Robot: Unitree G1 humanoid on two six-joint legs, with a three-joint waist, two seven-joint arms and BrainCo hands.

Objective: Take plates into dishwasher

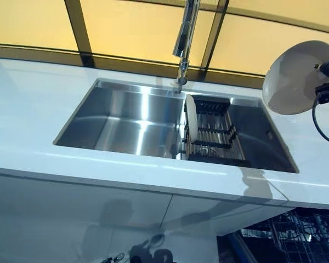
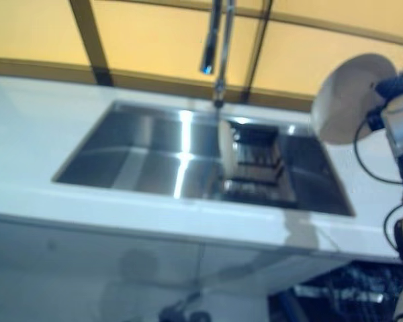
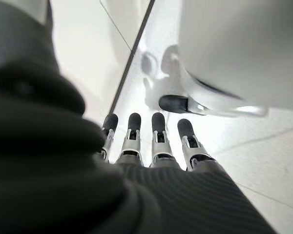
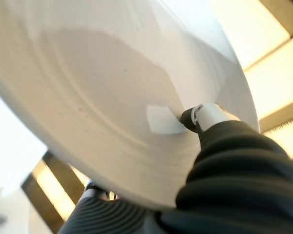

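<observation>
Light: I saw warm yellow daylight coming through the window (image 1: 38, 24) at twelve o'clock.
Glare: bright streaks ran down the sink (image 1: 120, 123) basin, and the counter (image 1: 27, 104) was washed pale.
Shadows: soft grey ones lay on the cabinet front (image 1: 77, 219) at six o'clock.
Blur: my right eye view was smeared; the left wrist's cover was unfocused.

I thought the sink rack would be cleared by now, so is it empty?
No, one plate stands on edge at the left end of the dark rack in the sink.
</observation>
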